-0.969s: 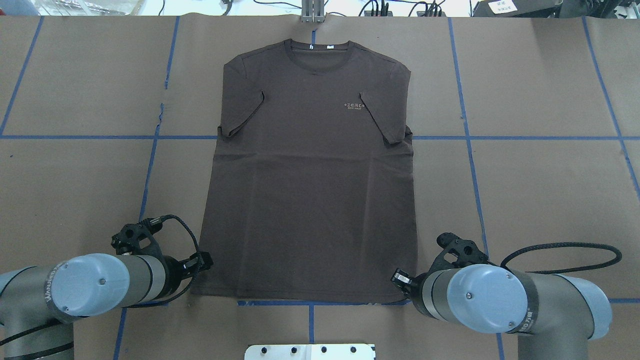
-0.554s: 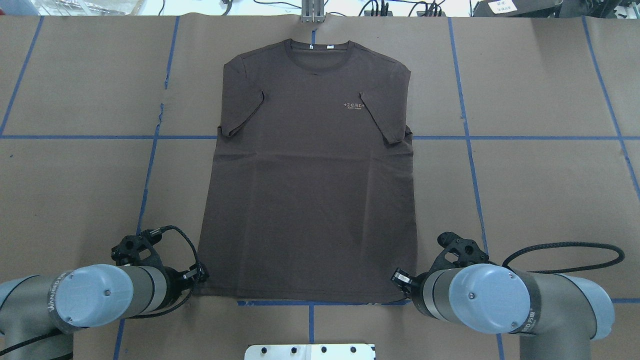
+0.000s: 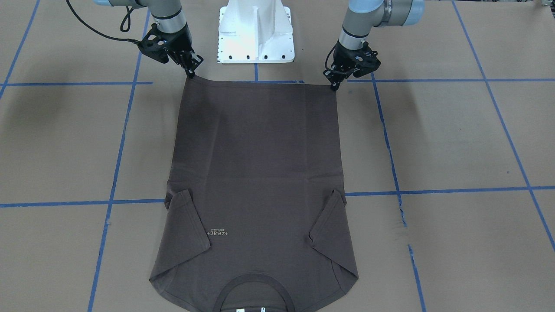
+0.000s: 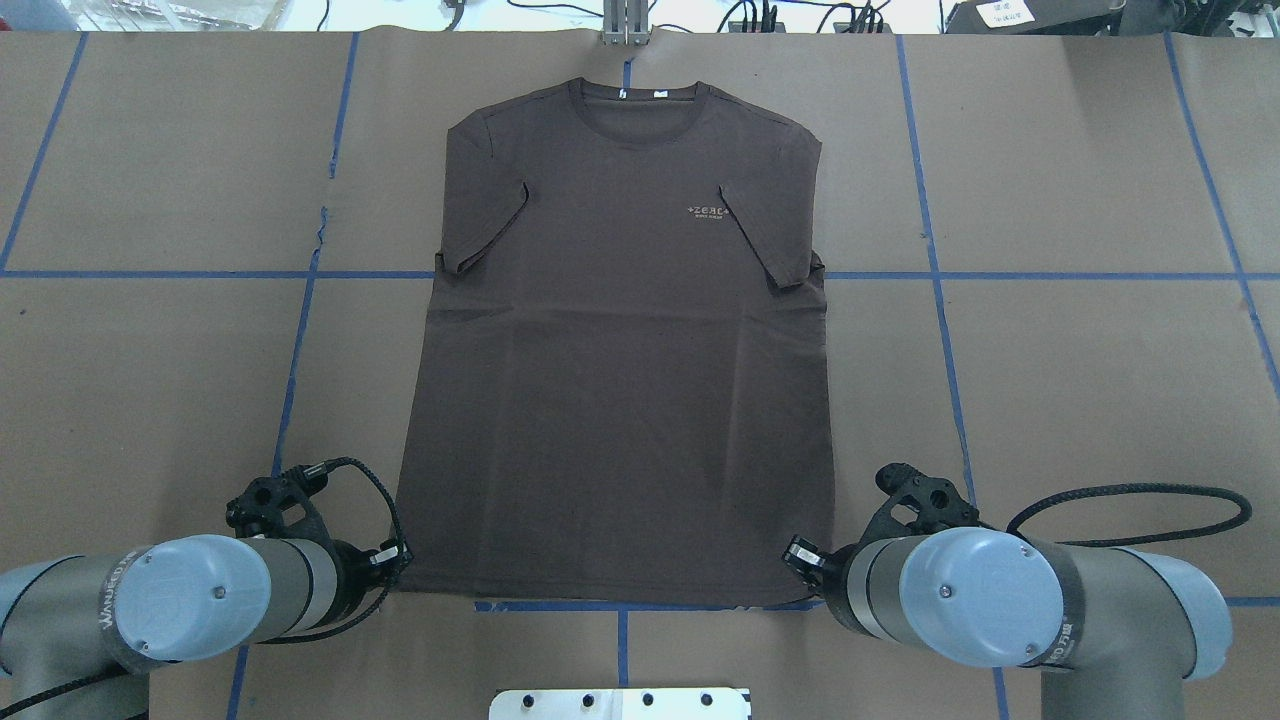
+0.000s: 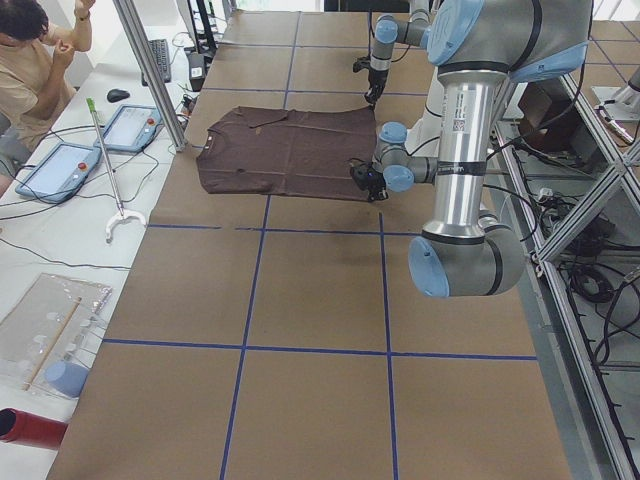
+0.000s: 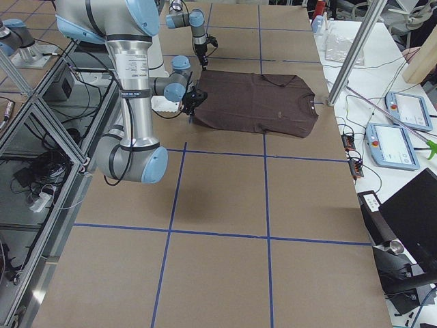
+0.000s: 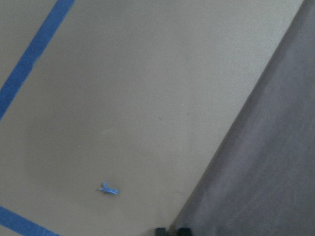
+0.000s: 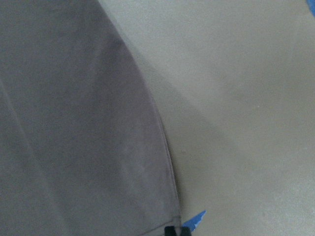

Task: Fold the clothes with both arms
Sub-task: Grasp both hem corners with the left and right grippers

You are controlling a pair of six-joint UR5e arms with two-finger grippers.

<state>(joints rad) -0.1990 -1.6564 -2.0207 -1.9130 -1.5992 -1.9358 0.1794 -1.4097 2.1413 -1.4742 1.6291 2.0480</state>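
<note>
Left end effector (image 3: 333,85): fingertips drawn to a narrow point on the hem corner of the T-shirt (image 3: 256,164) on the robot's left side. The left wrist view shows two dark fingertips (image 7: 183,230) close together at the frame's bottom edge, right where the fabric corner ends. I cannot tell whether cloth is pinched between them.

Right end effector (image 3: 191,73): same posture at the opposite hem corner, fingers angled down and inward, tips touching the fabric edge. The right wrist view shows two fingertips (image 8: 170,230) at the corner, beside a scrap of blue tape (image 8: 194,220). Grip on the cloth: cannot tell.

Left arm (image 3: 381,11) and right arm (image 3: 160,11) both reach down from either side of the white pedestal (image 3: 256,30); the hem runs straight between the two end effectors.

T-shirt: dark brown, flat and front-up on the tabletop (image 3: 455,138), hem nearest the robot, collar (image 3: 251,286) at the far edge. Both sleeves (image 3: 190,221) are folded in over the chest. The pale lettering (image 3: 218,233) sits just beside one folded sleeve. White neck tags (image 4: 640,94) show inside the collar. A faint crease crosses the body just below the sleeves.

The tabletop is brown paper marked with blue tape grid lines (image 3: 433,190). Exterior left view: a person (image 5: 30,70) sits beyond the far edge, near two tablets (image 5: 100,145).
</note>
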